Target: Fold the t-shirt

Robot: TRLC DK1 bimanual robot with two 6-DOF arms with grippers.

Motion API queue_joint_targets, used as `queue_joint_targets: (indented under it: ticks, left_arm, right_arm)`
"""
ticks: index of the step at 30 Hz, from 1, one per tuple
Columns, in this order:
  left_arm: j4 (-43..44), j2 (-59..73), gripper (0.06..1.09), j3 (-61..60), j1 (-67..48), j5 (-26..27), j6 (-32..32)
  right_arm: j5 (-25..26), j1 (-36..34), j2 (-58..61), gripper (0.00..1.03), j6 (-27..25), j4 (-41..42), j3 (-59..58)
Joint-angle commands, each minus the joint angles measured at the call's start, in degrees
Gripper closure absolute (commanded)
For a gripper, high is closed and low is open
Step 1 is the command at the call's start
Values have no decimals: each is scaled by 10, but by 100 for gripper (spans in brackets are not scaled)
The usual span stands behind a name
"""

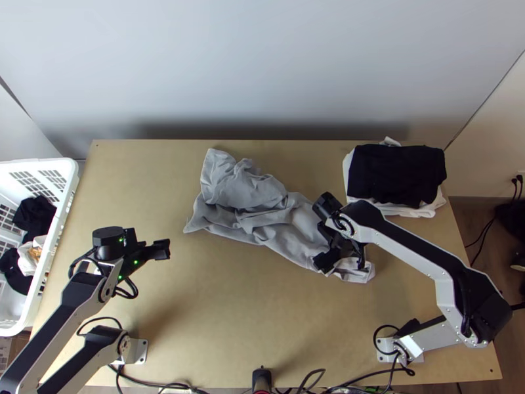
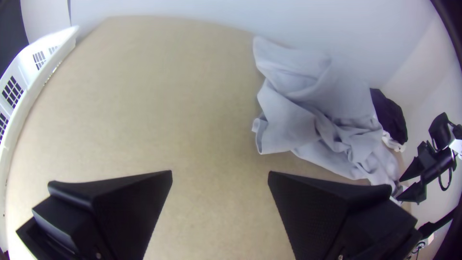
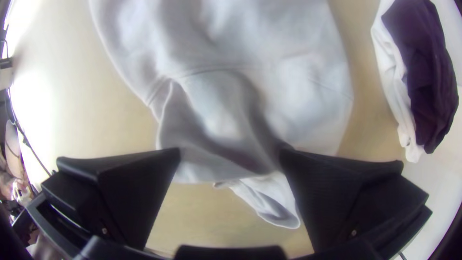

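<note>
A pale wall point(image 1: 262, 72) rises behind the wooden worktop point(image 1: 216, 315); basket point(image 1: 52, 240) at left edge, shirt point(image 1: 262, 213) bunched at centre. Left tool point(image 1: 161, 250) and right tool point(image 1: 342, 261) gape.

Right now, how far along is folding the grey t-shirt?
Barely started, it seems: the grey t-shirt lies bunched and wrinkled, with no neat fold. Nothing is gripped: the right gripper is open at one end of it, the left gripper open away from the cloth. Still to do, probably: spreading it flat, then all the folding.
</note>
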Motion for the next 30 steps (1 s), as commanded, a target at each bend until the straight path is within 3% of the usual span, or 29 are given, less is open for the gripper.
queue_joint_targets:
  ticks: [1, 5, 13, 30]
  left_arm:
    - [1, 1, 11, -2, -1, 0, 0]
    - [3, 2, 11, -2, -2, 0, 1]
    - [12, 16, 11, 9, -11, -1, -1]
    - [0, -4, 11, 3, -2, -4, 0]
  right_arm:
    - [-6, 21, -5, 7, -3, -28, 23]
    - [-32, 50, -22, 7, -32, -50, 33]
    - [-32, 115, -9, 7, -33, -42, 55]
    - [-31, 60, 79, 10, -77, 77, 34]
